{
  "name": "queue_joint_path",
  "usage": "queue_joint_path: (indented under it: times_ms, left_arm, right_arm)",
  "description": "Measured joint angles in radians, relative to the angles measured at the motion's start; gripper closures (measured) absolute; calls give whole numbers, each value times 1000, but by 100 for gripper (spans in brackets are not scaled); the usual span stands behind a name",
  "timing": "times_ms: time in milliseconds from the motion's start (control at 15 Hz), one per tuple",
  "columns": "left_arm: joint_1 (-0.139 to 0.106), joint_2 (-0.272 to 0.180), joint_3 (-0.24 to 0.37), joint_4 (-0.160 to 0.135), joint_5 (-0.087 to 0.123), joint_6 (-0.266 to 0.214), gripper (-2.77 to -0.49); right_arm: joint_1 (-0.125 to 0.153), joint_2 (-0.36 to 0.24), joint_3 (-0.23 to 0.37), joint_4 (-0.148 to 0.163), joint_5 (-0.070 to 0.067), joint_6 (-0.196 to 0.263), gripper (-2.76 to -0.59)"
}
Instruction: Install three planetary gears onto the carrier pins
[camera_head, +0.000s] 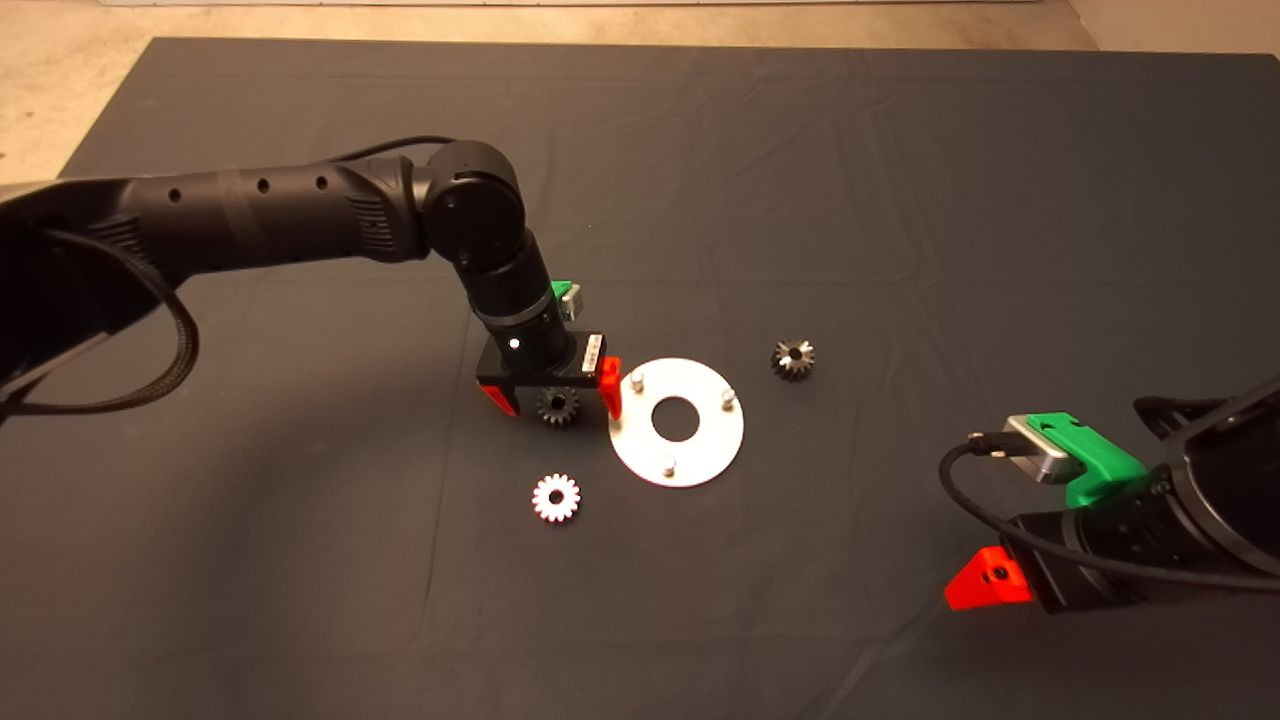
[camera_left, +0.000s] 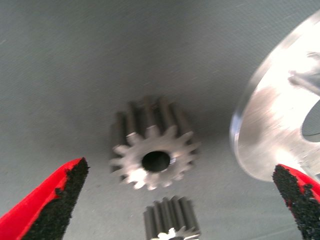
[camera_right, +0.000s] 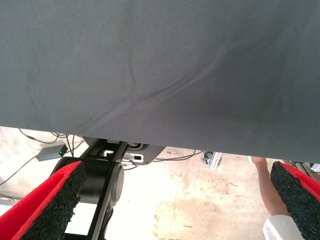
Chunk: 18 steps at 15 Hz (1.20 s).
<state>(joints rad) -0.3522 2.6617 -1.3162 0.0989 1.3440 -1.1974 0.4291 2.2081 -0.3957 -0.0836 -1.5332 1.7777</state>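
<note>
Gears lie loose on the dark mat (camera_head: 900, 200), none on a pin. One dark gear (camera_head: 559, 407) sits between the spread fingers of the left gripper (camera_head: 556, 402), which grips nothing; its upper teeth are hidden under the gripper body in the head view. The left wrist view shows that same gear (camera_left: 155, 160) lying flat with its centre hole clear, and a second gear (camera_left: 172, 220) cut off by the picture's edge. In the head view that pale gear (camera_head: 556, 497) lies nearer the camera, apart from the disc (camera_head: 700, 440). A third, dark gear (camera_head: 792, 359) rests just beyond the disc's far right side.

Three pins (camera_head: 636, 380) stand bare on the silver-white disc; one red finger (camera_head: 611, 385) stands just beside the disc's left rim. Only part of the disc (camera_left: 265, 135) shows from the left wrist, blurred.

Parked at the lower right, the right arm (camera_head: 985, 583) is mostly cut off there; its wrist view shows its pads (camera_right: 57, 202) wide apart, clasping nothing. A white label on the left gripper cannot be read.
</note>
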Motion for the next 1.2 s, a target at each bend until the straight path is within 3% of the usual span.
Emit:
queue_joint_path:
  times_ms: [667,867,1067,1200]
  left_arm:
    - [1,9,-13,11,10,2,-238]
    - [27,9,-32,30,12,14,-223]
    - [28,9,-33,37,17,17,-220]
    - [28,9,-35,45,32,17,-208]
  right_arm:
    - [0,0,0,0,0,0,-276]
    - [0,0,0,0,0,0,-276]
    - [0,0,0,0,1,0,-276]
    - [0,0,0,0,0,0,-276]
